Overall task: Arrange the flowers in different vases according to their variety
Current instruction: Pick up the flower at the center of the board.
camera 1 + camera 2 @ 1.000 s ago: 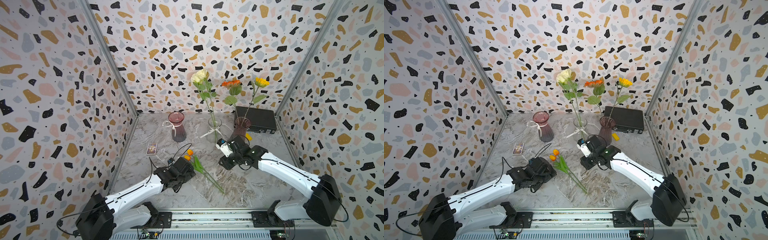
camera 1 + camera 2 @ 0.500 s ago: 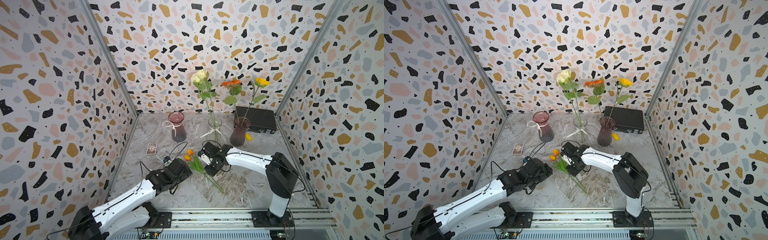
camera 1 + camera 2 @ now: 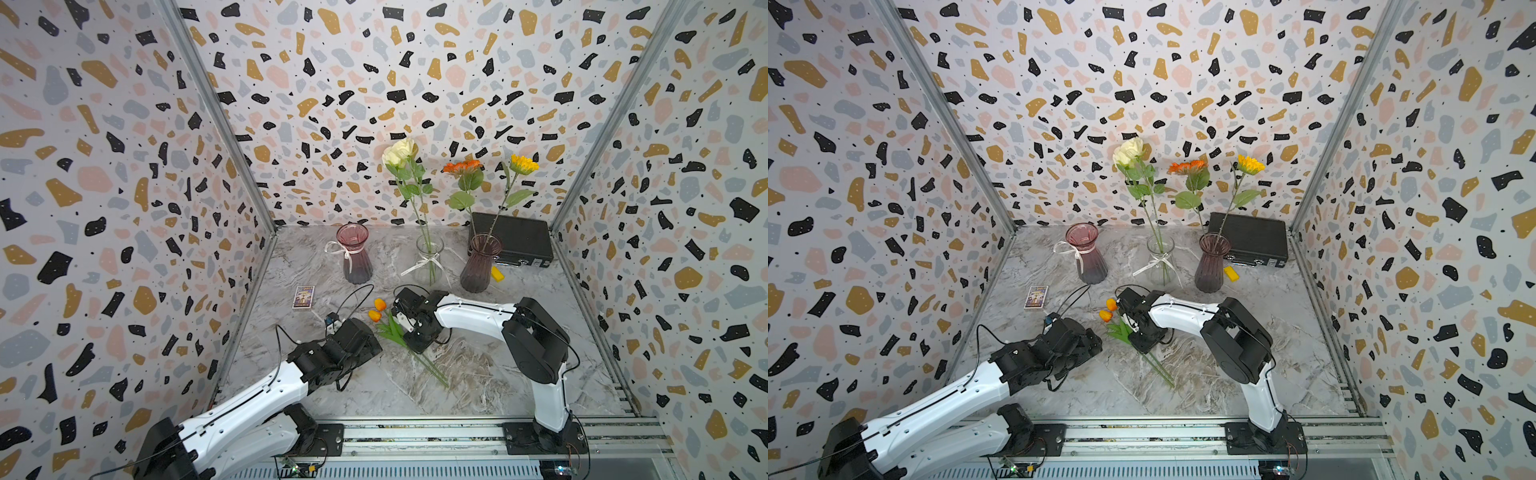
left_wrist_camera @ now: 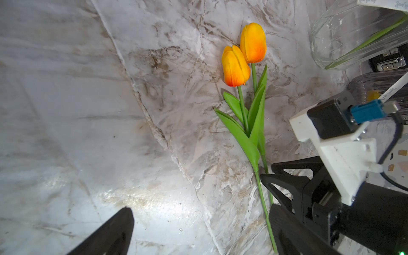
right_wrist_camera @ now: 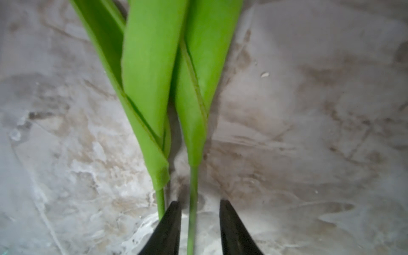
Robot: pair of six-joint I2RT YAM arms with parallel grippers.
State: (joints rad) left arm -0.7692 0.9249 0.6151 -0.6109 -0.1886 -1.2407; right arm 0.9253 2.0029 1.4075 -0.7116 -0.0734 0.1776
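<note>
1. One gray marble table [image 3: 478,374] is under everything.
2. Two white and black arms reach over it. The left arm [image 3: 257,395] lies low. The left gripper [image 4: 202,212] is wide open over bare table, just beside the tulip stems, and it holds nothing. The right arm [image 3: 478,316] bends down to the tulips. The right gripper [image 5: 198,203] is open too. Its black fingers [image 5: 167,231] stand on each side of one tulip stem, with a little gap showing. The other stem runs just outside one finger.
3. A black case [image 3: 519,237] lies flat in the back right corner.
4. Three vases stand in a row at the back: the pink vase [image 3: 355,257], then the clear vase [image 3: 429,257], then the purple-brown vase [image 3: 478,270].
5. Two white roses [image 3: 399,151] stand in the clear vase. The orange daisy [image 3: 461,167] and the yellow daisy [image 3: 523,164] stand in the purple-brown vase.
6. Two orange tulips [image 3: 376,309] lie flat, side by side, in the middle of the table, between the two grippers.
7. A small card box [image 3: 303,297] lies near the pink vase. A tiny yellow block [image 3: 497,274] lies just beside the purple-brown vase.
</note>
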